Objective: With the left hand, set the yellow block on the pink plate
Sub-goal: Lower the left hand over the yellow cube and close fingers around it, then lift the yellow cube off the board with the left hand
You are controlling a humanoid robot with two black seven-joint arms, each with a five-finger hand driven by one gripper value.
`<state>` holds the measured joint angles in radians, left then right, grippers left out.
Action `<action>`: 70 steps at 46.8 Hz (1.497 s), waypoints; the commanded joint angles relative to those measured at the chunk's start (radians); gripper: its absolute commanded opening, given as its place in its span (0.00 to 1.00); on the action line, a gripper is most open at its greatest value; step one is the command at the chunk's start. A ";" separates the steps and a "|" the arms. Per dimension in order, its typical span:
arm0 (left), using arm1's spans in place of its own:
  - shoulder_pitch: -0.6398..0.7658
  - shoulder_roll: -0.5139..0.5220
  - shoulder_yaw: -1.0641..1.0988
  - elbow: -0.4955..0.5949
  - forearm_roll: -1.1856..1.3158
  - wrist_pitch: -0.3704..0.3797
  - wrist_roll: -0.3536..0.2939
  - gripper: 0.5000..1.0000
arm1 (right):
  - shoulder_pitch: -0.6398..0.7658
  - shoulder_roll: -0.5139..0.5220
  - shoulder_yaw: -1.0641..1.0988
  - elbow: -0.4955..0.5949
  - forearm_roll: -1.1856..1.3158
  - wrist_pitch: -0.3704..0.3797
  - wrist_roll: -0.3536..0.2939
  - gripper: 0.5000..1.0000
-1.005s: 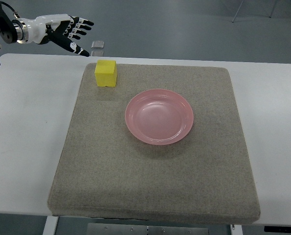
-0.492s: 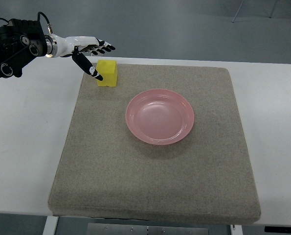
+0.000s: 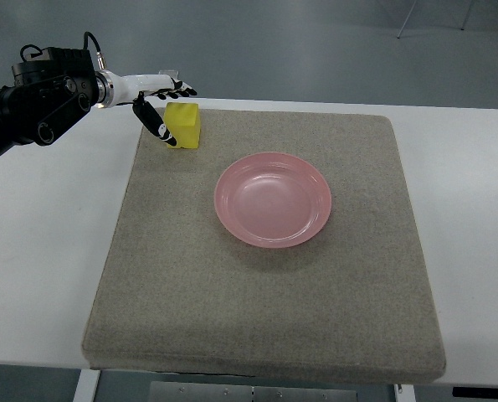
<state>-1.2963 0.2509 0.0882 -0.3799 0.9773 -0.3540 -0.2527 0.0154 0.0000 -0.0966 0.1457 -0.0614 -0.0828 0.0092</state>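
A yellow block [image 3: 186, 126] sits on the grey mat [image 3: 265, 285] near its far left corner. A pink plate [image 3: 273, 199] lies to the right of the block, near the mat's middle, with nothing in it. My left hand [image 3: 166, 107] comes in from the upper left and is open. Its fingers [image 3: 182, 87] reach over the block's far edge. Its thumb hangs down beside the block's left face. I cannot tell whether the hand touches the block. The right arm is out of view.
The mat lies on a white table [image 3: 48, 218]. A small grey object [image 3: 168, 74] lies on the floor beyond the table's far edge, behind my left hand.
My left hand has moved right and down from beyond the table's far left edge to the block, and now straddles the block's left side. The block and plate have not moved.
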 commanded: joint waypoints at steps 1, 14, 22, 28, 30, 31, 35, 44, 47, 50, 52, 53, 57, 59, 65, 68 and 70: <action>0.002 -0.019 0.007 0.024 0.000 0.024 0.000 0.98 | 0.000 0.000 0.000 0.000 0.000 0.000 0.000 0.85; 0.003 -0.051 0.119 0.052 -0.008 0.121 0.000 0.95 | 0.000 0.000 0.000 0.000 0.000 0.000 0.000 0.85; 0.002 -0.055 0.120 0.052 -0.005 0.119 0.000 0.89 | 0.000 0.000 0.000 0.000 0.000 0.000 -0.002 0.85; 0.003 -0.055 0.120 0.052 0.003 0.119 0.000 0.72 | 0.000 0.000 0.000 0.000 0.000 0.000 0.000 0.85; 0.002 -0.055 0.120 0.052 0.003 0.119 0.000 0.71 | 0.000 0.000 0.000 0.000 0.000 0.000 0.000 0.85; 0.002 -0.055 0.120 0.052 0.003 0.119 0.000 0.68 | 0.000 0.000 0.000 0.000 0.000 0.000 0.000 0.85; 0.002 -0.055 0.122 0.053 0.003 0.119 0.000 0.60 | 0.000 0.000 0.000 0.000 0.000 0.000 0.000 0.85; 0.002 -0.055 0.128 0.053 0.003 0.119 0.000 0.42 | 0.000 0.000 0.000 0.000 0.000 0.000 0.000 0.85; 0.000 -0.055 0.145 0.053 0.003 0.121 0.000 0.35 | 0.000 0.000 0.000 0.000 0.000 0.000 -0.002 0.85; 0.000 -0.055 0.156 0.053 0.003 0.119 0.000 0.28 | 0.000 0.000 0.000 0.000 0.000 0.000 0.000 0.85; 0.000 -0.055 0.156 0.053 0.003 0.119 0.000 0.25 | 0.000 0.000 0.000 0.000 0.000 0.000 0.000 0.85; 0.000 -0.055 0.156 0.053 0.003 0.118 0.000 0.24 | 0.000 0.000 0.000 0.000 0.000 0.000 0.000 0.85; 0.000 -0.055 0.156 0.055 0.001 0.112 0.000 0.13 | 0.000 0.000 0.000 0.000 0.000 0.000 0.000 0.85; -0.006 -0.055 0.156 0.059 0.001 0.106 0.000 0.08 | 0.000 0.000 0.000 0.000 0.000 0.000 0.000 0.85; -0.043 -0.047 0.154 0.061 -0.015 0.049 0.000 0.00 | 0.000 0.000 0.000 0.000 0.000 0.000 -0.002 0.85; -0.069 -0.041 0.151 0.064 -0.020 -0.002 0.000 0.00 | 0.000 0.000 0.000 0.000 0.000 0.000 0.000 0.85; -0.086 -0.039 0.143 0.076 -0.022 -0.039 0.000 0.00 | 0.000 0.000 0.000 0.000 0.000 0.000 0.000 0.85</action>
<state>-1.3562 0.2073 0.2409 -0.3173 0.9589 -0.3380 -0.2535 0.0153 0.0000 -0.0966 0.1457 -0.0614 -0.0828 0.0088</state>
